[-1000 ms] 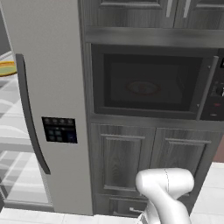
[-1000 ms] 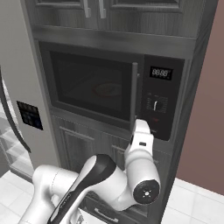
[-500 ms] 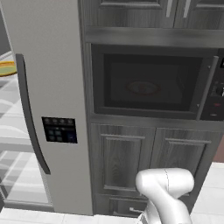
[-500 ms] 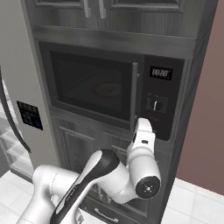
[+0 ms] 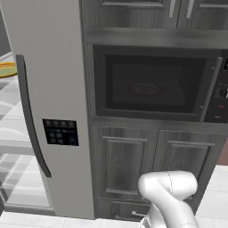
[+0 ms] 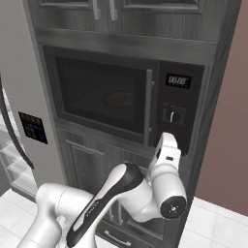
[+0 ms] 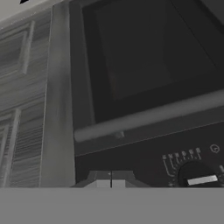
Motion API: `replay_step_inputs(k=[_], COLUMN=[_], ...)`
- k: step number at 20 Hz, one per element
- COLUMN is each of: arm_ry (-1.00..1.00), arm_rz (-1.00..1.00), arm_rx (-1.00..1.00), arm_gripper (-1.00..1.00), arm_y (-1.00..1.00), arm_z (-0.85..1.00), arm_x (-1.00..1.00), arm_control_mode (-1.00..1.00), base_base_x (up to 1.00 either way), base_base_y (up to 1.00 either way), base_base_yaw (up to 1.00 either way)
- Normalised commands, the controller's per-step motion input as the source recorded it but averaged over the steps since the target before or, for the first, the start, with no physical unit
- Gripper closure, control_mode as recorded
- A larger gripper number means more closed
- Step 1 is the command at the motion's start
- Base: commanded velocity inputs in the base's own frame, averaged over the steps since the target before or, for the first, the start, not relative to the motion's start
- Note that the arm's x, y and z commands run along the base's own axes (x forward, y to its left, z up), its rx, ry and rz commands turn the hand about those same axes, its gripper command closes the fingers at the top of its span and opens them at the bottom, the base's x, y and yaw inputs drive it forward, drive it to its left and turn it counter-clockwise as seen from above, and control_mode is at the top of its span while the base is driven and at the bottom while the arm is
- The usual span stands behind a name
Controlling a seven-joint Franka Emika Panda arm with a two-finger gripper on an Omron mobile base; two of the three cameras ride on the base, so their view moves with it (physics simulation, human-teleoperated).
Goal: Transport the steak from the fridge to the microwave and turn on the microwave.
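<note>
Dark wood-panelled cabinets (image 5: 156,162), white tiled floor (image 6: 218,227), reddish-brown wall (image 6: 225,121).

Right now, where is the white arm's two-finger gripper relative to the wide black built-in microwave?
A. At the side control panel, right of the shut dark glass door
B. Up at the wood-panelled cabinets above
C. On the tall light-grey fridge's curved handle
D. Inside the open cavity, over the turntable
A: the gripper, its jaws shut, is at the control panel near the dial, beside the microwave door's grey bar handle.

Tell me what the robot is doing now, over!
Gripper shut, empty, up at the microwave control panel. Microwave door closed, something reddish on the turntable behind the glass. Nothing in the way.
</note>
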Motion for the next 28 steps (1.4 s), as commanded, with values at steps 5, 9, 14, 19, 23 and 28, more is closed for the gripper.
replay_step_inputs(k=[5, 9, 14, 19, 23, 28], arm_ry=[0.00, 0.00, 0.00, 0.00, 0.00, 0.00], arm_rz=[0.00, 0.00, 0.00, 0.00, 0.00, 0.00], arm_rx=[0.02, 0.01, 0.00, 0.00, 0.00, 0.00], arm_gripper=[1.00, 1.00, 1.00, 1.00, 1.00, 1.00], arm_y=[-0.15, -0.04, 0.00, 0.00, 0.00, 0.00], arm_z=[-0.14, -0.09, -0.05, -0.07, -0.10, -0.10], arm_x=[0.13, 0.18, 0.20, 0.19, 0.16, 0.16], arm_control_mode=[-1.00, -1.00, -1.00, -1.00, -1.00, -1.00], base_base_x=[0.00, 0.00, 0.00, 0.00, 0.00, 0.00], base_base_y=[0.00, 0.00, 0.00, 0.00, 0.00, 0.00], base_base_yaw=[0.00, 0.00, 0.00, 0.00, 0.00, 0.00])
